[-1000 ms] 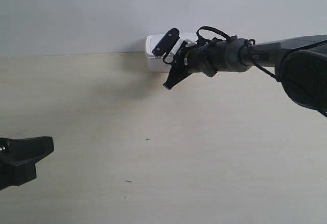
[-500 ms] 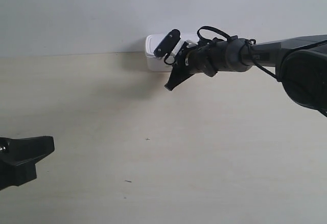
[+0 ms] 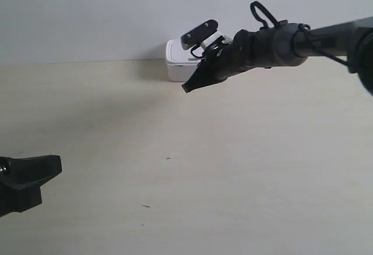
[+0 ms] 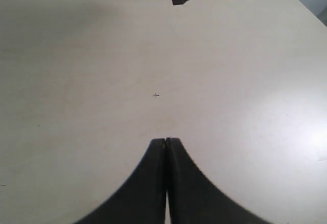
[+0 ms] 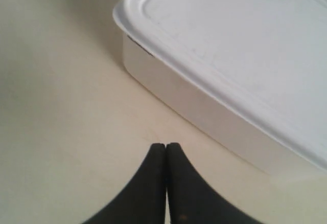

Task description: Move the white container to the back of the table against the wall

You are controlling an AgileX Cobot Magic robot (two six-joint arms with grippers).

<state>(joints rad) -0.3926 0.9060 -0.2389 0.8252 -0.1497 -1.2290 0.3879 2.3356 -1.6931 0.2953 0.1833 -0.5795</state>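
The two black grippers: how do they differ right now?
The right gripper is close to the white container by the wall, not touching it; the left gripper is far from it, over bare table. The right gripper is stretched far out across the exterior view; the left gripper shows only at that view's corner. Both are black, shut and hold nothing.

No readable text or labels; tiny cross mark (image 3: 168,158) on table (image 3: 245,185).
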